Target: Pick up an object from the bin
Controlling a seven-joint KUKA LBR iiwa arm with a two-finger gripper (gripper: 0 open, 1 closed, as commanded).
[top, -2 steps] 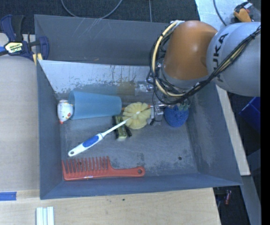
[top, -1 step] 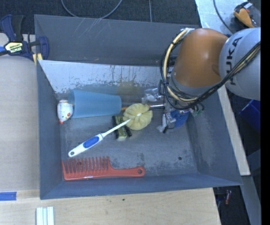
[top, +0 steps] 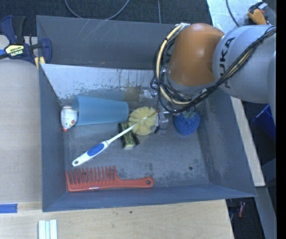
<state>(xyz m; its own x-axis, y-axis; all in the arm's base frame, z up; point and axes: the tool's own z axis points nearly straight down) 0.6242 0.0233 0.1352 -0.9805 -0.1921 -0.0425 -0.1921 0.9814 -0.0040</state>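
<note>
Seemingly light, soft and squashy, the yellow fluffy round tuft (top: 143, 119) lay at 9 o'clock of your gripper (top: 161, 117), best pinched across its middle; whether that gripper was clenched, you couldn't tell.

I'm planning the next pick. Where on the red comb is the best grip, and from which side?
The red comb lies flat, so come from straight above and probably close across its slim handle, which is narrow, bare and clear of the white-and-blue brush.
</note>
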